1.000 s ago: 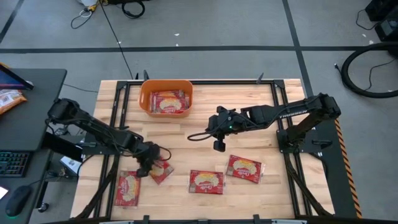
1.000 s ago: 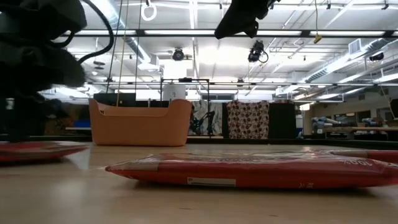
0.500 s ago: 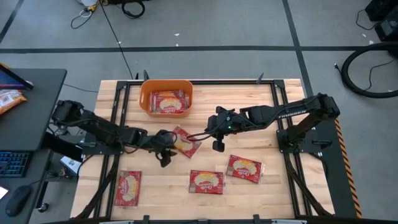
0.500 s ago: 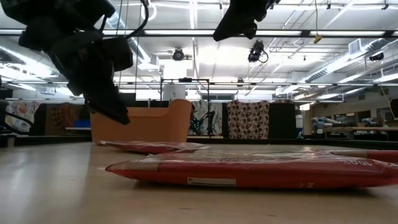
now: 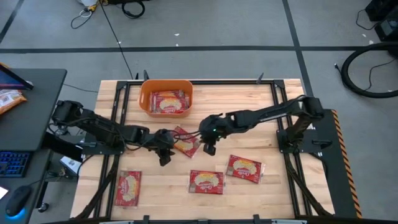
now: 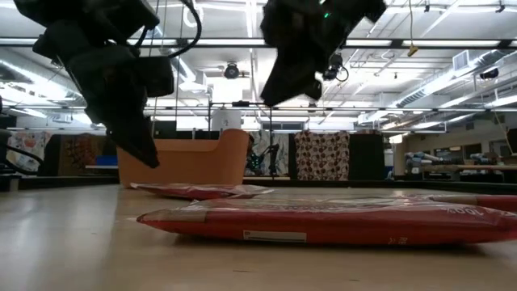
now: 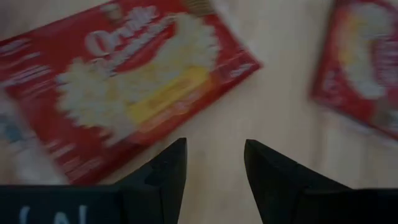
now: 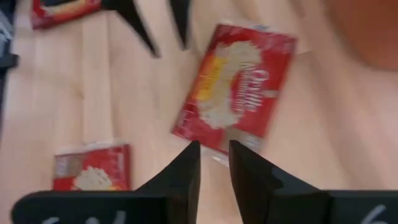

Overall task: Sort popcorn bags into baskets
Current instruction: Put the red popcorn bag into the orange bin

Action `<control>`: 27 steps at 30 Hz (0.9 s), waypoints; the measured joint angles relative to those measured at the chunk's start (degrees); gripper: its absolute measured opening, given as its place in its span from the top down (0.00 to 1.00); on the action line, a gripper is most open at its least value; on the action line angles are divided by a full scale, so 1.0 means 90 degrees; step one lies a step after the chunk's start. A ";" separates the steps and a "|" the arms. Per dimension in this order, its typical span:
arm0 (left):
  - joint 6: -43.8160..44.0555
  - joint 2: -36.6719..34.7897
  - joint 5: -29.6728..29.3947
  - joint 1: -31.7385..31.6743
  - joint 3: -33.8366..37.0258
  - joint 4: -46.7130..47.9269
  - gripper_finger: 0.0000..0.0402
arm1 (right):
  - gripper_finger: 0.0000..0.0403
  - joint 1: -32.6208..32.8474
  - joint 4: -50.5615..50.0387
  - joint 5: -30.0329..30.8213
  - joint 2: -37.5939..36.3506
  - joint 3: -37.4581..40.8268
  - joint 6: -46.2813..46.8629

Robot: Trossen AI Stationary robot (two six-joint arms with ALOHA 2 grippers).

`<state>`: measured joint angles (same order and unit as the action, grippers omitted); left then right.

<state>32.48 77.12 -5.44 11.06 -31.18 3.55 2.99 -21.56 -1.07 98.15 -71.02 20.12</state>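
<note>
A red popcorn bag (image 5: pixel 185 142) lies flat on the table's middle, between both grippers; it shows too in the left wrist view (image 7: pixel 124 93) and the right wrist view (image 8: pixel 239 87). My left gripper (image 5: pixel 163 151) hangs open just left of it, above the wood (image 7: pixel 214 162). My right gripper (image 5: pixel 208 142) hovers open just right of it, fingers a little apart (image 8: pixel 214 165), raised clear in the low view (image 6: pixel 279 81). Three more bags lie flat near the near edge (image 5: pixel 129 186), (image 5: pixel 206 182), (image 5: pixel 245 168). The orange basket (image 5: pixel 149 107) sits at the far edge with red bags inside.
Black frame rails run along the table's left and right sides (image 5: pixel 115 112). Bare wood lies between the basket and the middle bag and across the far right part of the table. A dark desk with a keyboard stands off the table's left (image 5: pixel 25 124).
My left gripper swung from the near-left part of the table toward the middle, taking a red bag along; the bag now lies flat in the middle and the gripper has let go. My right gripper moved left and down toward that bag.
</note>
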 joint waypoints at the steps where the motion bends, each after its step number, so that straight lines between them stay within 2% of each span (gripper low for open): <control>1: 0.0015 0.0000 -0.0065 -0.0032 0.0000 0.0092 0.59 | 0.75 -0.0013 0.0050 -0.0091 0.0139 0.0000 0.0120; 7: 0.0017 0.0000 -0.0420 -0.0263 0.0002 0.0829 0.59 | 0.62 -0.0155 0.0431 -0.0489 0.0804 0.0000 0.0625; 11: -0.0220 0.0000 -0.0522 -0.0373 0.0002 0.0949 0.59 | 0.51 -0.0239 0.0456 -0.0505 0.1087 0.0002 0.0645; 18: -0.0401 0.0019 -0.0558 -0.0431 0.0005 0.0984 0.59 | 0.32 -0.0367 0.0586 -0.0003 0.1322 0.0003 0.0424; 22: -0.0402 0.0019 -0.0558 -0.0428 0.0005 0.0984 0.59 | 0.29 -0.0382 0.0767 -0.0001 0.1474 0.0000 0.0282; 27: -0.0399 0.0019 -0.0546 -0.0426 0.0005 0.0974 0.59 | 0.33 -0.0355 0.1068 -0.0148 0.1776 0.0000 0.0126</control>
<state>28.88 77.30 -10.35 7.22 -31.14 12.32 -0.21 -11.95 -2.40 114.14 -71.02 21.26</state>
